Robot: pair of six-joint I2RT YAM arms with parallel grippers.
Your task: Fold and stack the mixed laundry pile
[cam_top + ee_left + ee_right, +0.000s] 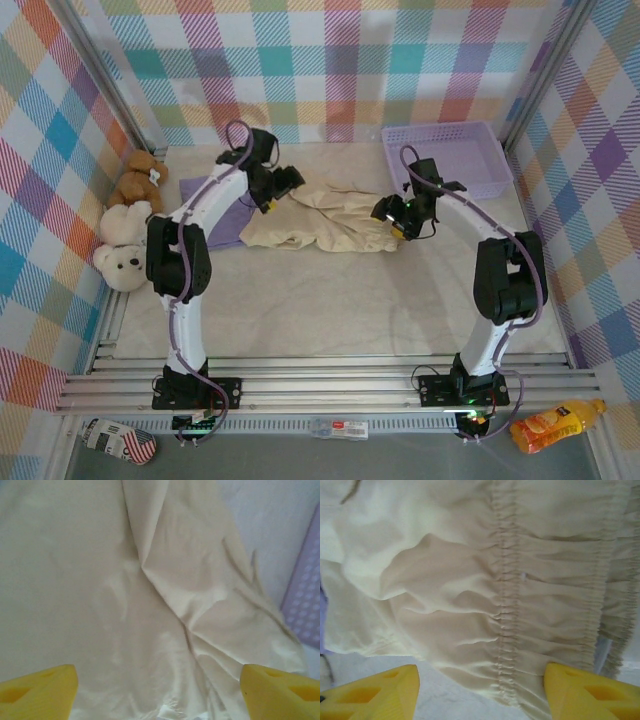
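Observation:
A cream-beige garment [325, 222] lies spread and creased in the middle of the table. The lavender-purple garment [226, 215] lies flat to its left, partly under my left arm. My left gripper [275, 188] hangs over the cream garment's left top edge, its yellow fingers [35, 692] wide apart above smooth cream cloth [150, 595], holding nothing. My right gripper [398, 222] hovers at the garment's right end; its yellow fingers [590, 692] stand apart over the gathered elastic waistband [507, 615], empty.
A lavender plastic mesh basket [447, 158] stands at the back right. Two teddy bears [124, 235] sit against the left wall. A plaid backdrop encloses the table. Bare table surface [330, 310] lies in front of the garments.

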